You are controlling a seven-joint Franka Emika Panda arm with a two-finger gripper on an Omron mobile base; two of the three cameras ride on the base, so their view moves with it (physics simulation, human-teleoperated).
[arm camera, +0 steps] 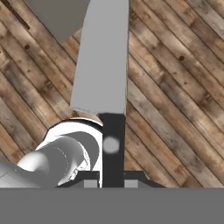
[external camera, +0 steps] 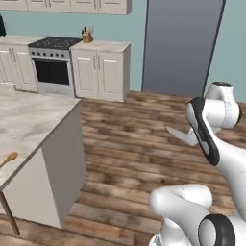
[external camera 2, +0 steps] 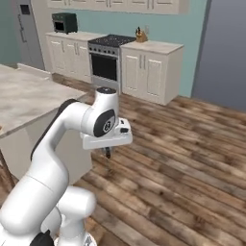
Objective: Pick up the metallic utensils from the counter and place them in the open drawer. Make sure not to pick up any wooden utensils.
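Observation:
My gripper (arm camera: pixel 111 183) is shut on the knife's black handle, and the silver blade (arm camera: pixel 103 57) points away from the hand over the wooden floor. In the left base view the knife blade (external camera: pixel 178 136) sticks out to the left from behind my forearm. From the right base camera, the gripper (external camera 2: pixel 107 152) hangs below the white hand, off the corner of the marble counter (external camera 2: pixel 24 101) and above the floor. The counter (external camera: pixel 29 120) stretches along the left, with a tan wooden spoon (external camera: pixel 8 158) lying at its near edge. The fork and the drawer are out of view.
White cabinets (external camera: pixel 101 72) and a stove (external camera: pixel 52 65) line the far wall, with a grey panel (external camera: pixel 182 43) to their right. A thin brown bar (external camera: pixel 8 214) slants below the counter's near edge. Wooden floor (external camera: pixel 129 158) spreads between the island and the cabinets.

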